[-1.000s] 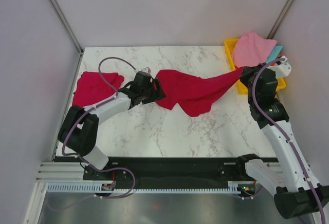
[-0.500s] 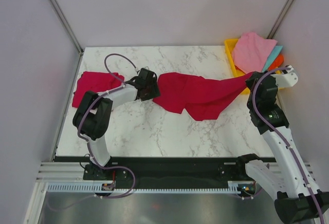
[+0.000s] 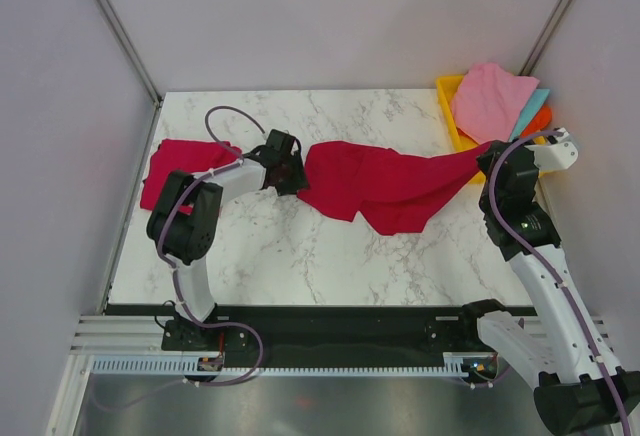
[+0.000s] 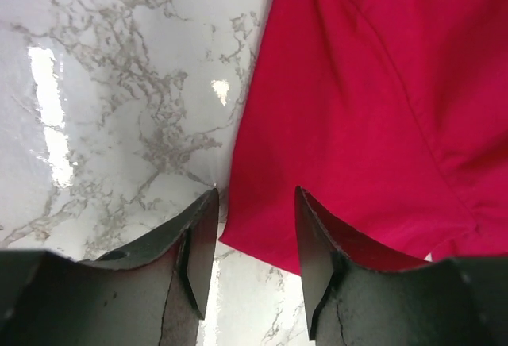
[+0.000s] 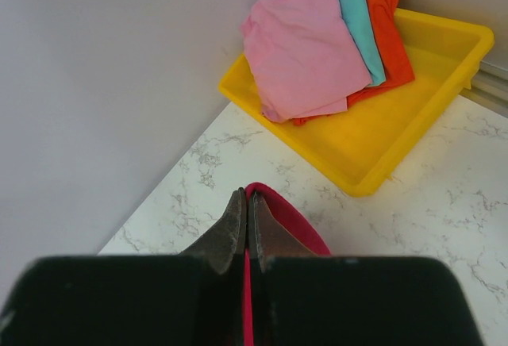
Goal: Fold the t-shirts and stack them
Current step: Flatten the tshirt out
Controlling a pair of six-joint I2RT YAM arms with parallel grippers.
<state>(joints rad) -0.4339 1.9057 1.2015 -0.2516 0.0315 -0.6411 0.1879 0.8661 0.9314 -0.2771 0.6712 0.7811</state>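
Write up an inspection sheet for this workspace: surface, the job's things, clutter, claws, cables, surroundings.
Surface: white marble tabletop, glossy.
Job's things: spread red t-shirt stretched across the middle; second red t-shirt lying at the left edge.
Clutter: yellow tray at the far right corner, holding a pink cloth, a teal cloth and an orange cloth.
Claws: left claw open, astride the spread red t-shirt's edge; right claw shut on its other end.
Cables: left purple cable loops above the tabletop; right purple cable arcs near the tray.
Surroundings: pale walls; metal corner rails and a metal frame along the front.
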